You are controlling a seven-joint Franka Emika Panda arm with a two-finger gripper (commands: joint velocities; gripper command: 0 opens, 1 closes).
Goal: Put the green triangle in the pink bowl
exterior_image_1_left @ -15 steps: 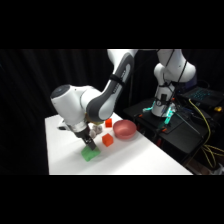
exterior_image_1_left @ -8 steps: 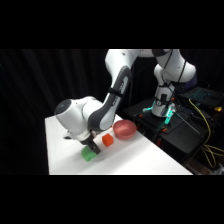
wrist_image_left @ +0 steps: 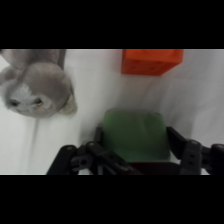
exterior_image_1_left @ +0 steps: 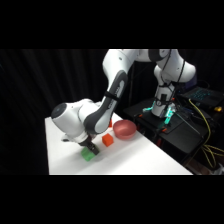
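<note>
Lowered to the white table (exterior_image_1_left: 150, 160), white robot arm's two-finger gripper (exterior_image_1_left: 90, 148), with 2 black fingers (wrist_image_left: 187, 152) set either side of the small bright green wedge-like block (wrist_image_left: 135, 135). Fingers spread just wider than the block, close against its sides; firm grip or not, cannot tell. Green block resting on the table directly under the gripper, filling the space between the fingers in the wrist view. Just beyond the gripper, 1 small orange-red cube (wrist_image_left: 151, 61), near the green block but apart from it. Off to one side of the gripper, grey plush toy animal, also apart. In the side view, orange-red cube beside the gripper, and past it the round shallow dark pinkish-red bowl (exterior_image_1_left: 124, 128), well clear of the green block.
</note>
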